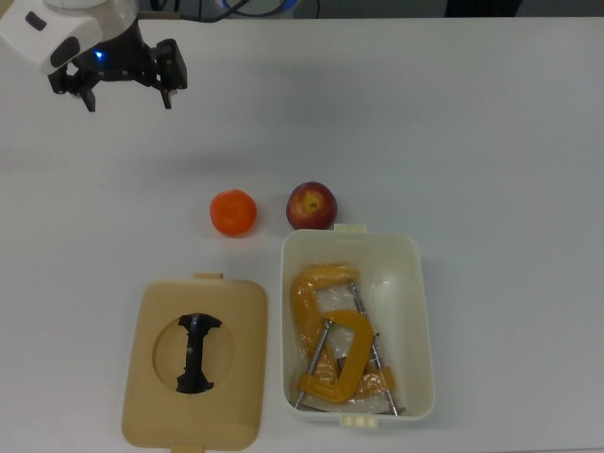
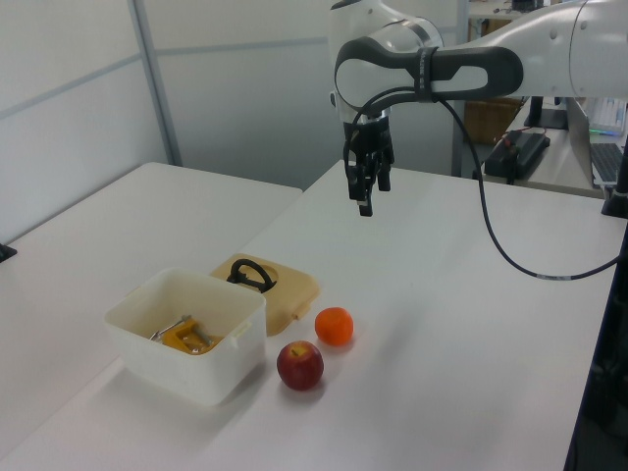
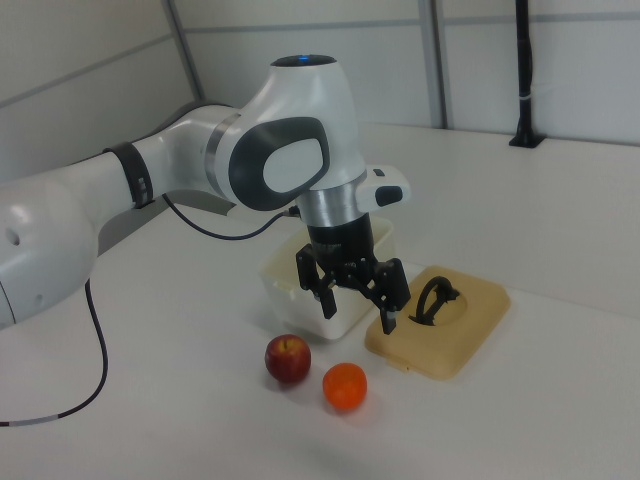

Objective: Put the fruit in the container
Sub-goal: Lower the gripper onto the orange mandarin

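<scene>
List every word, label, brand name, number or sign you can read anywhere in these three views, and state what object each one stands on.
There is no readable text in any view.
The container, tan lid, orange and apple are all plain, with no labels or stickers.
The C-clamps inside the container show no legible marking.
The robot arm and gripper show no logo or number, only a small blue light.

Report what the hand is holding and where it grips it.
Nothing. The hand is open and empty, up above the table, well away from the orange, the apple and the tub.
</scene>
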`<state>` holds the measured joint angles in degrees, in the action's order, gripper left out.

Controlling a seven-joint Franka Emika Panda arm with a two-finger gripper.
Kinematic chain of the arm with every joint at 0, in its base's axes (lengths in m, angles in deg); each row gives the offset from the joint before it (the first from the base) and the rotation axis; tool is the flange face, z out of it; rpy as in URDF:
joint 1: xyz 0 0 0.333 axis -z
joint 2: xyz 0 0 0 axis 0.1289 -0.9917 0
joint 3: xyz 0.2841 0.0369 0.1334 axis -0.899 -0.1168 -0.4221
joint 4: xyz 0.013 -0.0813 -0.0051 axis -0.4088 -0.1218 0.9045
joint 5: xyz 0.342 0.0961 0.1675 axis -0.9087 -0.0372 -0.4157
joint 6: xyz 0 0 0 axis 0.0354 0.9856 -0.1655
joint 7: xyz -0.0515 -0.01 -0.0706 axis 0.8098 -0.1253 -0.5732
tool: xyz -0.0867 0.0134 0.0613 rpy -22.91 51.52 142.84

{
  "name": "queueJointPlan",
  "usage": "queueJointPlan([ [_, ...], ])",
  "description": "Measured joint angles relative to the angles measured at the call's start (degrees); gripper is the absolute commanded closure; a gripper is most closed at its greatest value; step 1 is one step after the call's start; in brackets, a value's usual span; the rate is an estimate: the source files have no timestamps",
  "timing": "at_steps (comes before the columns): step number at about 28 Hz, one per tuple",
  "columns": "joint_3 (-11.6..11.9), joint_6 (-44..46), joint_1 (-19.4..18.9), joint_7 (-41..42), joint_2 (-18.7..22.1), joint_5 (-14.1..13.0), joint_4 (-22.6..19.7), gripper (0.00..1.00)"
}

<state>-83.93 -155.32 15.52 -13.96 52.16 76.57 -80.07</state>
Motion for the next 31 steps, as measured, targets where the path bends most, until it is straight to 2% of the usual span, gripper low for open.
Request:
queueJointPlan([
  [4, 0.0, 0.2, -0.4, 0.1, 1.6, 0.0, -1.4, 0.0],
  [11, 0.0, -0.1, -4.2, 0.3, 10.9, 0.0, -11.0, 0.0],
  [14, -0.1, -3.7, -5.6, 0.3, 12.0, 0.0, -14.7, 0.0],
  [22, -0.1, -18.2, -8.0, 0.3, 10.2, 0.0, -24.3, 0.0],
  [31, -0.7, -28.1, -8.6, 0.3, 3.6, 0.0, -25.7, 0.0],
])
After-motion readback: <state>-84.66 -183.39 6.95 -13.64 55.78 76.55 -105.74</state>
